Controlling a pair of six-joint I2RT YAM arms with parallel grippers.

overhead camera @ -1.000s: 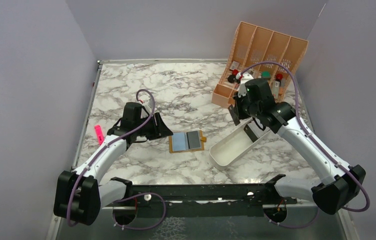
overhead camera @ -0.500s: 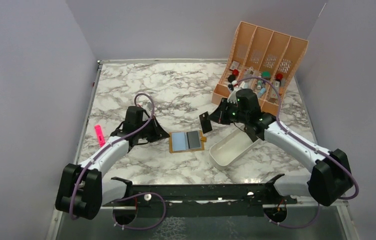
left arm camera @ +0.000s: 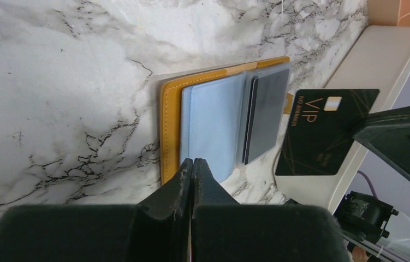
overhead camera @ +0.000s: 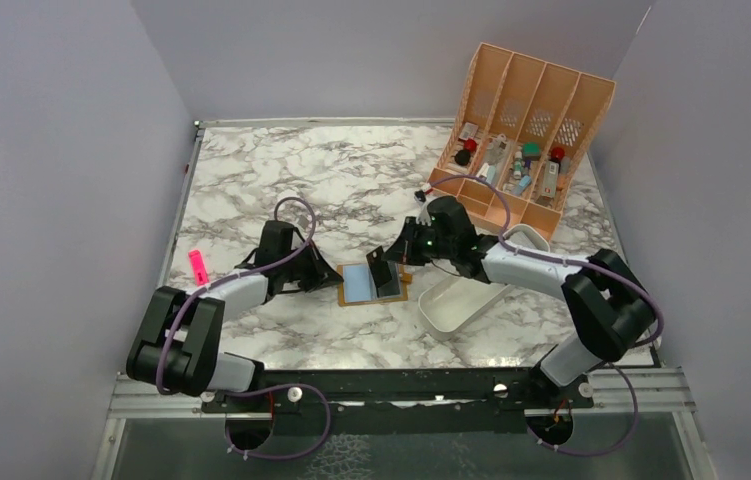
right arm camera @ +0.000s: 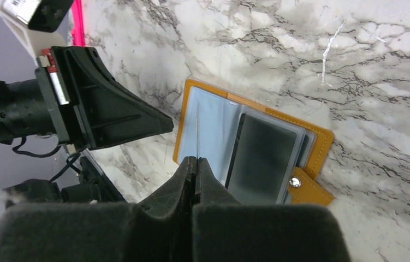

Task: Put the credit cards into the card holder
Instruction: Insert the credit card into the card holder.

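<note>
The card holder (overhead camera: 374, 284) lies open on the marble, mustard-orange with pale blue inner sleeves; a dark card (left arm camera: 265, 117) sits in its right sleeve. It also shows in the left wrist view (left arm camera: 167, 131) and the right wrist view (right arm camera: 317, 143). My right gripper (overhead camera: 397, 258) is shut on a black credit card (overhead camera: 383, 272) marked VIP (left arm camera: 325, 131), held on edge just above the open holder; in the right wrist view the card (right arm camera: 197, 131) is edge-on. My left gripper (overhead camera: 333, 277) is shut and empty, its tips (left arm camera: 192, 162) at the holder's left edge.
A white oblong tray (overhead camera: 461, 298) lies right of the holder, under the right arm. A peach slotted organiser (overhead camera: 526, 110) with small items stands at the back right. A pink marker (overhead camera: 197, 267) lies at the left edge.
My right arm has swung left and down from over the tray, carrying the black card to above the open holder. My left gripper has come down to the holder's left edge.
</note>
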